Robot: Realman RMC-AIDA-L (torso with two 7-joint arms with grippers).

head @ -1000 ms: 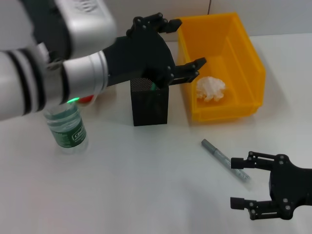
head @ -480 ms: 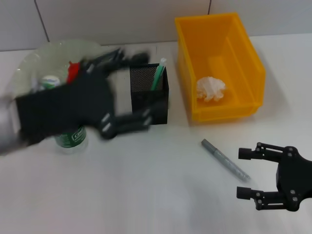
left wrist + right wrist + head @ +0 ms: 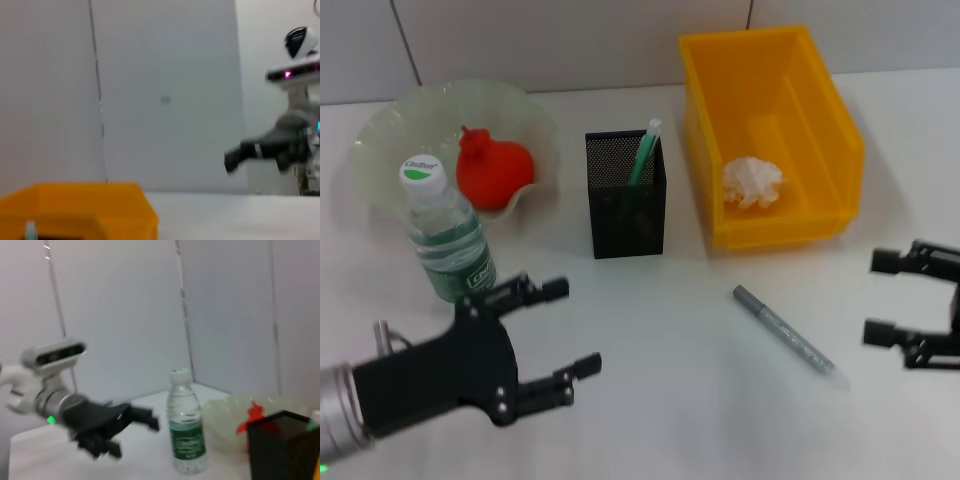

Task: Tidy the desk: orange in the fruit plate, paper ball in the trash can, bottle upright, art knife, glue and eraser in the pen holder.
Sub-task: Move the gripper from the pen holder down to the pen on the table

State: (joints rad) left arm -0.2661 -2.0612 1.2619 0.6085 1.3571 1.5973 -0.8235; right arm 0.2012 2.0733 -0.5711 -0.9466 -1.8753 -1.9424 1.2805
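Note:
A red-orange fruit (image 3: 495,170) lies in the pale fruit plate (image 3: 380,140). The water bottle (image 3: 445,235) stands upright in front of the plate. The black mesh pen holder (image 3: 626,200) holds a green stick with a white tip (image 3: 643,155). The paper ball (image 3: 752,182) lies in the yellow bin (image 3: 840,150). A grey art knife (image 3: 785,330) lies flat on the table. My left gripper (image 3: 572,328) is open and empty at the front left. My right gripper (image 3: 878,297) is open and empty at the right edge, beyond the knife's tip.
The right wrist view shows the bottle (image 3: 186,425), the plate (image 3: 225,415), the pen holder (image 3: 282,445) and the left gripper (image 3: 115,427) farther off. The left wrist view shows the yellow bin's rim (image 3: 75,200). A wall runs behind the table.
My left arm has pulled back from over the pen holder to the front left, uncovering the plate and bottle. My right gripper has moved right and farther from the front edge.

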